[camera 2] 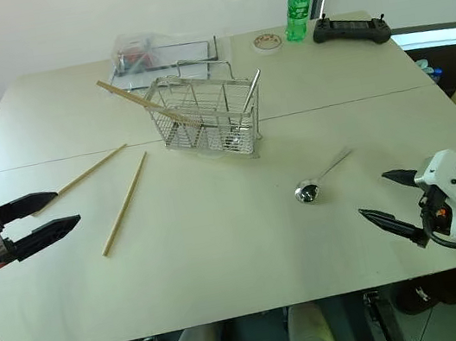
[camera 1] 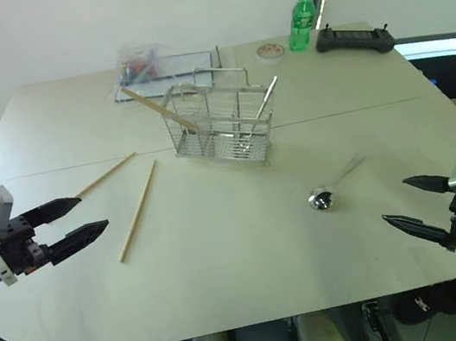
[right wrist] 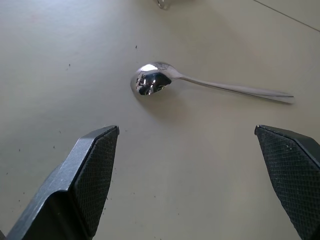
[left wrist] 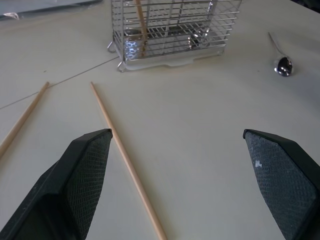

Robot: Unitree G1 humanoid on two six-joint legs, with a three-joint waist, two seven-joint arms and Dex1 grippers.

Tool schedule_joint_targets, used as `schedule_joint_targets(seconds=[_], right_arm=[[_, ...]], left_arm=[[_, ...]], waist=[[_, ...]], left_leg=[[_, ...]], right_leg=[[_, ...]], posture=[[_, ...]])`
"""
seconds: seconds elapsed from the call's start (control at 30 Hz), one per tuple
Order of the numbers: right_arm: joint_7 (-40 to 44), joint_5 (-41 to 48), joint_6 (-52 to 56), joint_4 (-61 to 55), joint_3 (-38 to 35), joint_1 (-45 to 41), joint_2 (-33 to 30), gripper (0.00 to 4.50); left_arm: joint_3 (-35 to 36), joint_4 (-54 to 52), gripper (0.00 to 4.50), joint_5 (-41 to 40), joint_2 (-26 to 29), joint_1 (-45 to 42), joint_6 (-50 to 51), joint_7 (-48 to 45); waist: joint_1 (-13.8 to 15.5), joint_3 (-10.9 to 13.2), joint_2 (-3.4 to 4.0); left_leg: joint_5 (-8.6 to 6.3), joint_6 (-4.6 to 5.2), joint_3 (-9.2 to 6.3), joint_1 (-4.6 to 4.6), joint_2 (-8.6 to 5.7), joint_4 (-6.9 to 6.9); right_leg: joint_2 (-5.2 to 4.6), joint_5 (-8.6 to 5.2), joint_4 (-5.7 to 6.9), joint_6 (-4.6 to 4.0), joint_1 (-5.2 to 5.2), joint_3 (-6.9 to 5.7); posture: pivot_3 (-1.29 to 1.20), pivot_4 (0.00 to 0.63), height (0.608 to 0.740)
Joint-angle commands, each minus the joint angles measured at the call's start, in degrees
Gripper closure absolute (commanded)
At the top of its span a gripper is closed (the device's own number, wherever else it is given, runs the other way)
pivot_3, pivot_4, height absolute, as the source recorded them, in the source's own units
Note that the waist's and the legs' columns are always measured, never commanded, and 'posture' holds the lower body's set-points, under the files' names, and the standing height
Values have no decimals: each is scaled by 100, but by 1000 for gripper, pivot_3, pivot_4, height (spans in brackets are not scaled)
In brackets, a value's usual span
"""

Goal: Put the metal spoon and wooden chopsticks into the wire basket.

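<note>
The wire basket stands upright at the table's middle back. One wooden chopstick leans out of it to the left, and a thin metal handle sticks up on its right side. Two more wooden chopsticks lie flat on the table, left of the basket. The metal spoon lies to the basket's front right, bowl nearest me. My left gripper hovers open just left of the loose chopsticks. My right gripper hovers open near the front right, the spoon ahead of its fingers.
Flat grey-blue panels and a clear plastic bag lie behind the basket. Along the far right edge stand a green bottle, a small round lid and a black controller. A seam crosses the tabletop behind the spoon.
</note>
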Motion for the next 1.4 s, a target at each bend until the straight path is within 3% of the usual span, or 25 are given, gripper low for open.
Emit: schedule_joint_targets(seconds=[0.03,0.67,1.03,1.13,1.27,1.4], right_arm=[[-18,65,-23,-132,-167,-47,-53,0],[-111,31,72,-217,-139,-282,-190,0],[340,-39,-71,236,-46,-760,-827,0],[666,-166,-273,515,285,-1137,-1251,0],[1314,-420,-758,1321,1547,-2650,-1828,0],[2094,-945,-1335,2283,2897,-4200,-1756,0]], left_arm=[[21,-133,62,36,73,-43,-56,-13],[-191,-120,62,-57,49,-343,4,141],[-524,-523,62,-468,52,-837,200,159],[-954,-859,62,-985,72,-1373,507,197],[-1966,-1257,62,-1157,83,-2063,629,-154],[-2830,-1208,62,-906,-129,-2664,581,-211]], waist=[[0,0,0],[0,-1,0],[-1,-1,1],[0,0,2],[-54,4,13],[-132,9,11]], left_leg=[[0,0,0,0,0,0],[0,0,12,5,0,3],[0,0,19,7,0,10],[1,1,21,5,-1,23],[0,0,25,13,-1,63],[-3,4,39,53,3,56]], right_leg=[[0,0,0,0,0,0],[1,0,7,0,3,1],[1,1,11,0,6,1],[1,1,13,1,10,1],[1,1,21,1,32,1],[0,1,21,1,62,1]], posture=[[0,150,725],[0,150,725],[0,150,725],[0,150,725],[0,150,725],[0,150,725]])
